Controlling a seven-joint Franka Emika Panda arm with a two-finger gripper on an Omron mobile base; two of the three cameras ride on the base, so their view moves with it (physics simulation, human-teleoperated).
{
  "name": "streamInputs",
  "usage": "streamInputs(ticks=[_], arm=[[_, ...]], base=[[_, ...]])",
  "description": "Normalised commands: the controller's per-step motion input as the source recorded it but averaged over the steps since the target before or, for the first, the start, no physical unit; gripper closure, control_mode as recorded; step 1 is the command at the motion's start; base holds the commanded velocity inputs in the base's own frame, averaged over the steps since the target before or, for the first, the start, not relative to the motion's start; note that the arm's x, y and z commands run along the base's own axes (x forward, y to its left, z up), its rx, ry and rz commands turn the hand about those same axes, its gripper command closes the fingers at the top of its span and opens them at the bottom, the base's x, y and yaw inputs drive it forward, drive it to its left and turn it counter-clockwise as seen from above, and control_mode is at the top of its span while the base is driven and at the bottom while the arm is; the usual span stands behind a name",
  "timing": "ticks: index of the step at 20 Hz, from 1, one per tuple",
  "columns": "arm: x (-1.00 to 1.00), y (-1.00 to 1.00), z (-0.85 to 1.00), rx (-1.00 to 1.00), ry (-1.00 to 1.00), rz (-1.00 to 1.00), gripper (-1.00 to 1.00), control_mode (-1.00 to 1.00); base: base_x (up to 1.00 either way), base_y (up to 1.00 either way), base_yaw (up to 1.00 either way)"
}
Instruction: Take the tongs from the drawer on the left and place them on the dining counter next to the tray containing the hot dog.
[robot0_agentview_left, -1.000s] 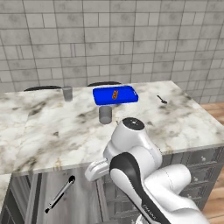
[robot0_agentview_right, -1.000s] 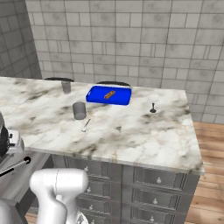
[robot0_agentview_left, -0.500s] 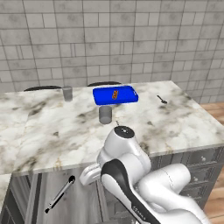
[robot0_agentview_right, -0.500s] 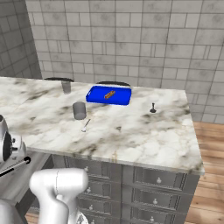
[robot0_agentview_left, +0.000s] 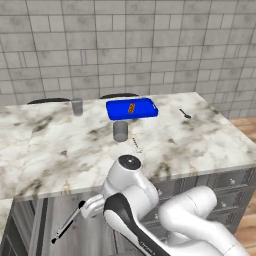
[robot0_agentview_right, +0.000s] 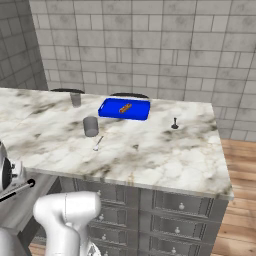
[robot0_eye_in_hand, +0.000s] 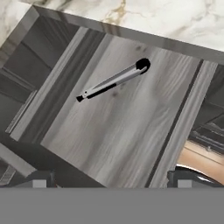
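The tongs (robot0_eye_in_hand: 113, 81) lay flat on the grey wood floor of the pulled-out drawer (robot0_eye_in_hand: 131, 144), below the marble surface (robot0_agentview_left: 165, 145). The pincer (robot0_eye_in_hand: 109, 180) hung above them, fingers apart, holding nothing.

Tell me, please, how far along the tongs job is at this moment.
Done: the drawer stands open. In hand: the gripper hangs above the tongs with its jaws open, nothing grasped. Left: grasp the tongs, then set them on the dining counter beside the blue tray.
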Motion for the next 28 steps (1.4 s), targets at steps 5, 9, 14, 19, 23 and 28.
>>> streamInputs(ticks=[5, 9, 14, 19, 23, 28], arm=[[0.18, 0.28, -0.37, 0.01, 0.00, -0.02, -1.00, -1.00], [0.30, 0.23, -0.35, 0.01, 0.01, -0.02, -1.00, -1.00], [0.23, 0.26, -0.27, 0.03, 0.01, -0.04, -1.00, -1.00], [0.11, 0.24, -0.07, 0.03, 0.07, -0.05, -1.00, -1.00], [0.16, 0.32, -0.05, 0.00, 0.07, -0.06, -1.00, -1.00], [0.19, 0.35, -0.11, 0.00, 0.06, -0.07, -1.00, -1.00]], base=[[0.00, 0.00, 0.00], [0.00, 0.00, 0.00], [0.00, 0.00, 0.00], [0.00, 0.00, 0.00], [0.00, 0.00, 0.00], [0.00, 0.00, 0.00]])
